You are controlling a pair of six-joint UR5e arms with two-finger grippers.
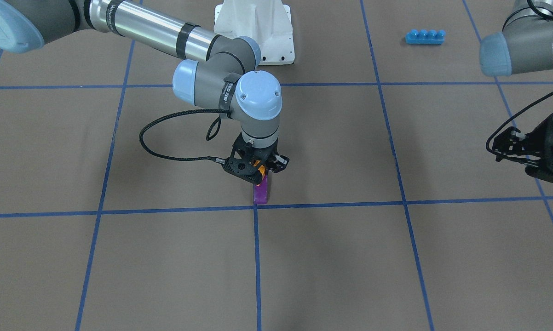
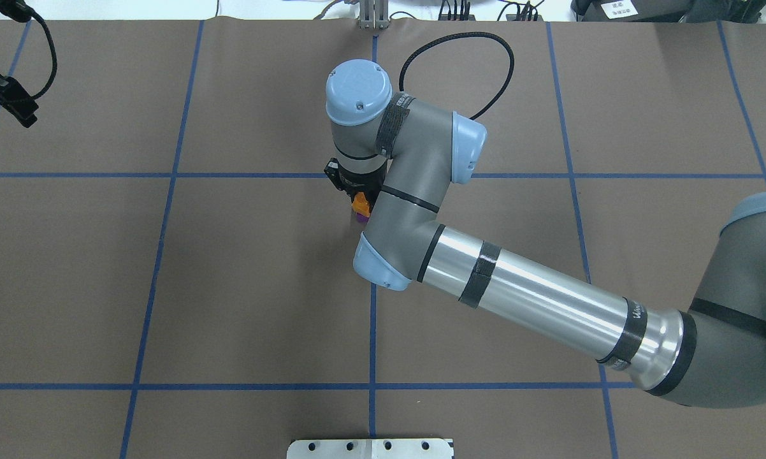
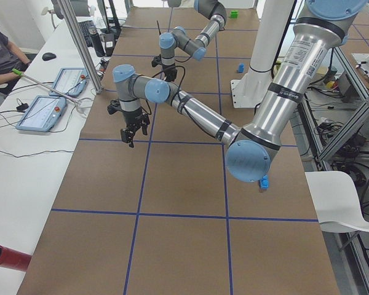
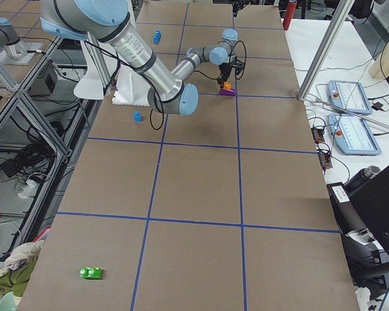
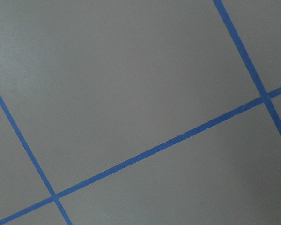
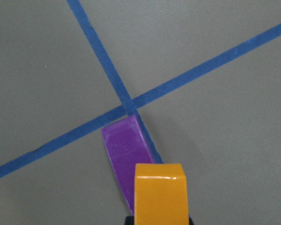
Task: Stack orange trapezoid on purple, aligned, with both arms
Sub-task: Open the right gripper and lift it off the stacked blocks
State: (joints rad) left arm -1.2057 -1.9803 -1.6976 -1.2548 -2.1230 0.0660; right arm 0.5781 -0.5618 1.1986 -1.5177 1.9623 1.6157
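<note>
Brown gridded surface (image 1: 350,257), front-facing view: the right claw (image 1: 261,174) is gripping the orange trapezoid (image 1: 257,164) directly over the purple (image 1: 261,193), which is sitting at a tape crossing (image 1: 256,205). Left claw (image 1: 499,147) is hanging well apart; it is wide open. Right wrist view: orange is covering purple's near end.

Right gripper (image 1: 261,176) over purple (image 1: 260,193), open mat (image 1: 331,257) around, left gripper (image 1: 502,146) seemingly far

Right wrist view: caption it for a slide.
Orange block poised over the purple block, which lies beside a blue tape crossing.
</note>
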